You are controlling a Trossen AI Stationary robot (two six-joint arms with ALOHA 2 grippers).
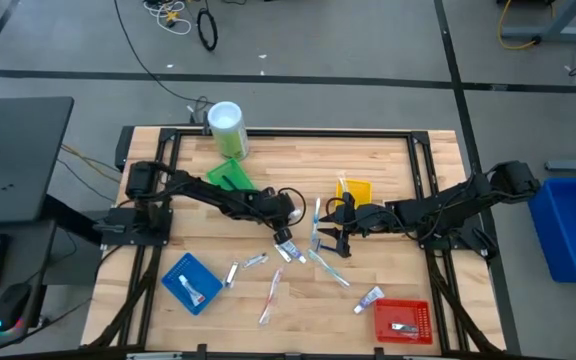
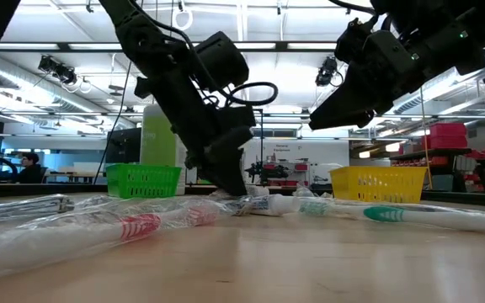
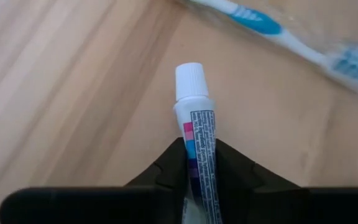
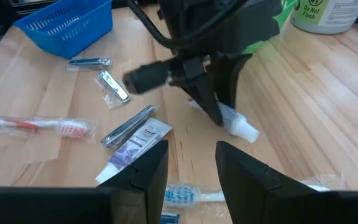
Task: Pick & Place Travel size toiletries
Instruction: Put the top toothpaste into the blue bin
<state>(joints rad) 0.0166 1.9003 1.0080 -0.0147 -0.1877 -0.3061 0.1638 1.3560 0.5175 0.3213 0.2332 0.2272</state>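
Observation:
My left gripper (image 1: 284,238) is at the table's middle, low over the wood, shut on a small white tube (image 3: 194,106) with blue and pink marks; it also shows in the right wrist view (image 4: 236,124). My right gripper (image 1: 330,232) is open and empty just right of it, raised above the table (image 2: 327,114). Wrapped toothbrushes (image 1: 271,296), other tubes (image 1: 369,297) and metal clippers (image 4: 112,86) lie flat on the wood around both grippers. My left gripper pinches the tube's flat body (image 3: 199,146) between its two fingers. The tube runs across the fingers, its white cap (image 3: 189,81) sticking out to one side. The fingers (image 4: 213,112) slant down from the table's left. The cap end (image 4: 248,132) is close to the wood; whether it touches, I cannot tell.
A blue tray (image 1: 190,283) at the near left and a red tray (image 1: 403,320) at the near right each hold items. A yellow tray (image 1: 355,190) and a green tray (image 1: 231,175) stand farther back, beside a green canister (image 1: 226,128). A blue toothbrush (image 3: 272,28) lies just beyond the tube.

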